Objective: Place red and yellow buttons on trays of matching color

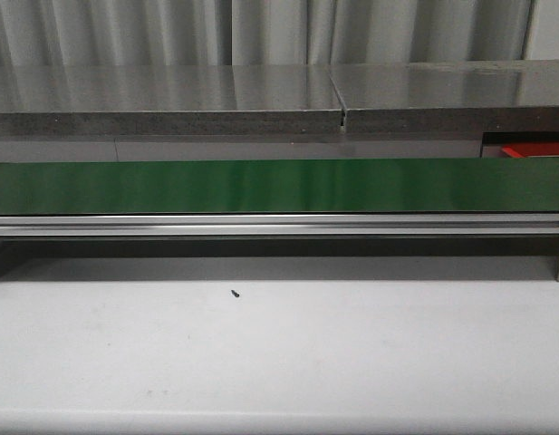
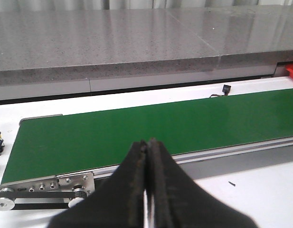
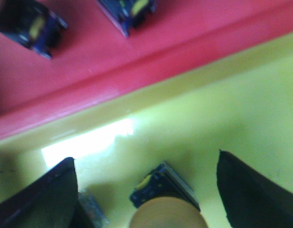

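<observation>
Right tool (image 3: 146, 190) spread wide over yellow tray (image 3: 222, 109), yellow button (image 3: 166, 199) between its fingers on the tray floor, apparently released there to match colour. Red tray (image 3: 89, 71) alongside, holding two parts. Left tool (image 2: 147, 190) closed, empty, parked above belt (image 2: 137, 128).

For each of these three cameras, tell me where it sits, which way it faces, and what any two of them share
Front view: sits behind the white table, faces forward over the green conveyor belt to a grey counter; no arm shows.
Left wrist view: rides the left arm, looks across the belt; the left gripper shows, its dark fingers pressed together.
Right wrist view: rides the right arm, looks closely down into the yellow tray beside the red tray; the right gripper is spread over a yellow button.
Shared: front and left wrist views both show the belt and counter.
</observation>
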Controlling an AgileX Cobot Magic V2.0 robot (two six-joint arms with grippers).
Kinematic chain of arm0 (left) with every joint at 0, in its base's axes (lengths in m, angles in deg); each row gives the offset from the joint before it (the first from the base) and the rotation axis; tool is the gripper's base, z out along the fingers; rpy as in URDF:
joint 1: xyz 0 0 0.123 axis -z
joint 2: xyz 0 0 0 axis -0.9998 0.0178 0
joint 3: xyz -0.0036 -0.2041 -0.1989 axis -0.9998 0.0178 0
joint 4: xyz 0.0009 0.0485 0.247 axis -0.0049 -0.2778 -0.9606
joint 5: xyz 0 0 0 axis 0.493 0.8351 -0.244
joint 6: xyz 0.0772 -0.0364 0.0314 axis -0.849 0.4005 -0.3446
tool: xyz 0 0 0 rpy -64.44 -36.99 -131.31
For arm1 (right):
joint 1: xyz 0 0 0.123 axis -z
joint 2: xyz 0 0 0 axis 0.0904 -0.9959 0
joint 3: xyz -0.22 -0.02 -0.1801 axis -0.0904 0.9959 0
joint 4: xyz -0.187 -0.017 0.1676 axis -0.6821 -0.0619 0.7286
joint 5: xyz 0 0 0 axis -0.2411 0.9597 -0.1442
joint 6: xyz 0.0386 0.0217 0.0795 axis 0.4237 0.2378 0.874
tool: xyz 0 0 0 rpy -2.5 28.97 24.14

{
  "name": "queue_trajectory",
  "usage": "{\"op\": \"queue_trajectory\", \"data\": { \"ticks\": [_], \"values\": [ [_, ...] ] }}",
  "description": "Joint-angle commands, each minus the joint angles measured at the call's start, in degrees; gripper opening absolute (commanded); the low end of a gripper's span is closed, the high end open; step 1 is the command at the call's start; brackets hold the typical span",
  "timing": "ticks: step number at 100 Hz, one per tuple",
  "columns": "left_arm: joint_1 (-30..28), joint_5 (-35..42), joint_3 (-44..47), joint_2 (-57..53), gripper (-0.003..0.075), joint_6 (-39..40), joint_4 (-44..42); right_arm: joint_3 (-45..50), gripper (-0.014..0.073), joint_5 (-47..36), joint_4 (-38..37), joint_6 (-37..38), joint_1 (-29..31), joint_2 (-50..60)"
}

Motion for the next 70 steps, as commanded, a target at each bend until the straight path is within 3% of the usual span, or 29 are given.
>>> {"op": "queue_trajectory", "data": {
  "ticks": [1, 40, 70],
  "values": [
    [0.44, 3.9, -1.47, 0.35, -0.0019, 0.2, 1.43, -1.83, 0.0601, -3.31, 1.09, -0.84, -1.3, 6.32],
    [0.44, 3.9, -1.47, 0.35, -0.0019, 0.2, 1.43, 0.11, 0.055, -5.63, 1.09, -4.47, -13.65, 22.76],
    [0.44, 3.9, -1.47, 0.35, -0.0019, 0.2, 1.43, 18.29, 0.055, -15.94, 1.27, -6.65, -27.0, 39.26]
  ]
}}
